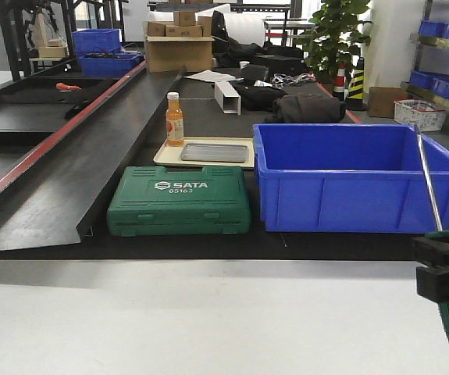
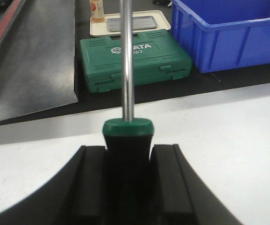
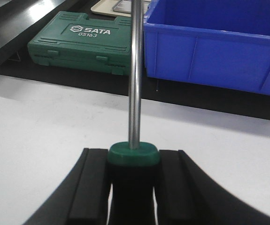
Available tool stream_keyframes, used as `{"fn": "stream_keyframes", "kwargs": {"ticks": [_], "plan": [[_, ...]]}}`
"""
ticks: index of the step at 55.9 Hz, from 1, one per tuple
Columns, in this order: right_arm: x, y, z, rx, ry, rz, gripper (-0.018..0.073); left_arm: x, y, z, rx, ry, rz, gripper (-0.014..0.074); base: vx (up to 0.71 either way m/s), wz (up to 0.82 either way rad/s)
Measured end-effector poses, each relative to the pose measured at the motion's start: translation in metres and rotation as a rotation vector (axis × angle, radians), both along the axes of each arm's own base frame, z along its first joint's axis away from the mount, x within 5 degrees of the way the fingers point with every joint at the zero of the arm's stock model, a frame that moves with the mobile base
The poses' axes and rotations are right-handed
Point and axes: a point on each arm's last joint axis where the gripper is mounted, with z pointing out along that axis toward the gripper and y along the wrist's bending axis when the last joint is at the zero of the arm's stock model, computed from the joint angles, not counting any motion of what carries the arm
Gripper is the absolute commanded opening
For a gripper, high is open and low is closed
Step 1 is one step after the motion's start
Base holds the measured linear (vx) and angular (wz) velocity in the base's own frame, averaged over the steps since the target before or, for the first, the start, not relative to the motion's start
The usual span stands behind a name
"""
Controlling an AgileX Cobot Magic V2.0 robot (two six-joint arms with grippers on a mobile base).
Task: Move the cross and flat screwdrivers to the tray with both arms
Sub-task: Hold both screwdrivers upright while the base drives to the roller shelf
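Hands [image 2: 128,161] [image 3: 134,166] tight around screwdrivers [image 2: 127,70] [image 3: 135,70]

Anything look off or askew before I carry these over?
Nothing stands out. The left screwdriver sits square in the left gripper, the right screwdriver in the right gripper; the tray lies flat, the bottle beside it upright.

Left screwdriver [image 2: 127,70] and right screwdriver [image 3: 135,70] run off the top edge, tips unseen. The front view crops the right gripper [image 1: 445,269].
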Motion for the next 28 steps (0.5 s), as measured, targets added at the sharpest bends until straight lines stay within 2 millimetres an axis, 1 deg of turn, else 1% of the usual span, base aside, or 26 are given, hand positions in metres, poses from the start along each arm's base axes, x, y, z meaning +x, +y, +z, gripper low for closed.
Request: {"fn": "stream_keyframes", "kwargs": {"ticks": [9, 28], "plan": [[-0.0029, -0.0010, -0.0037, -0.009, 0.018, -0.001, -0.0008, -0.0023, 0.0012, -0.0053, 0.004, 0.018, 0.004, 0.0000, 0.00, 0.00], [-0.0039, -0.0017, -0.0062, -0.022, 0.045, -0.004, -0.0008, -0.0025, 0.0015, -0.0061, 0.007, 0.027, 0.007, 0.0000, 0.00, 0.00]]}}
